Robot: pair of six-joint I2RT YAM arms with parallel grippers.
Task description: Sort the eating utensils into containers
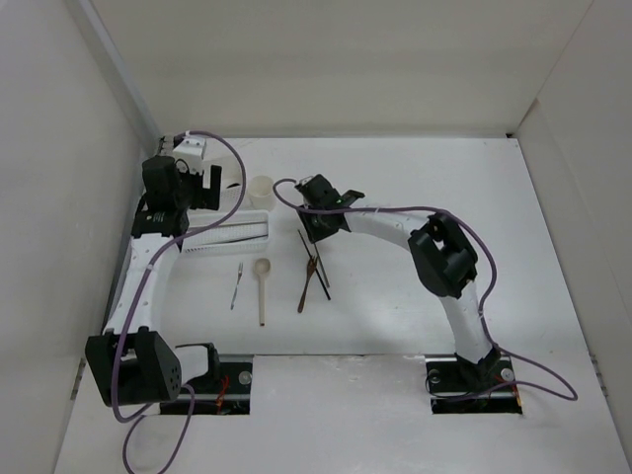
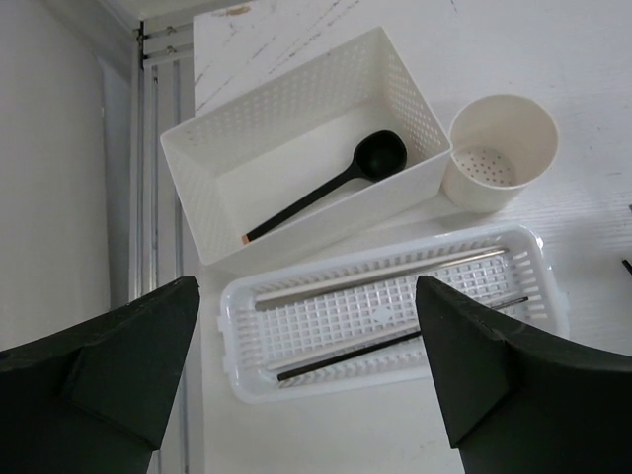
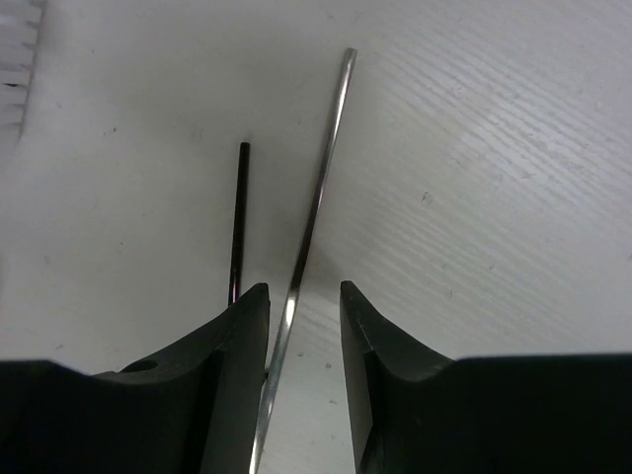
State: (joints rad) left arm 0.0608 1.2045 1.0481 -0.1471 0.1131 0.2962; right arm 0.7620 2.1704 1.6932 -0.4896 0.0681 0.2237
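My left gripper point(image 2: 306, 365) hangs wide open and empty above the ribbed tray point(image 2: 237, 326), which holds a pale chopstick point(image 2: 375, 276) and a dark chopstick point(image 2: 346, 355). Behind it, the rectangular box point(image 2: 276, 94) holds the dark spoon point(image 2: 380, 156). The round cup point(image 2: 499, 148) looks empty. My right gripper point(image 3: 303, 288) is low over the table with its jaws apart around a silvery chopstick point(image 3: 321, 178) that rests against the left finger point(image 3: 232, 346). Another dark chopstick point(image 3: 238, 217) lies just to the left, outside the jaws. On the table lie a metal fork point(image 1: 237, 286), a wooden spoon point(image 1: 262, 286) and a brown fork point(image 1: 308, 286).
White walls enclose the table on the left, back and right. The containers cluster at the back left, with the cup point(image 1: 261, 191) beside the tray point(image 1: 232, 235). The right gripper point(image 1: 316, 232) is just right of them. The loose utensils lie mid-table in front.
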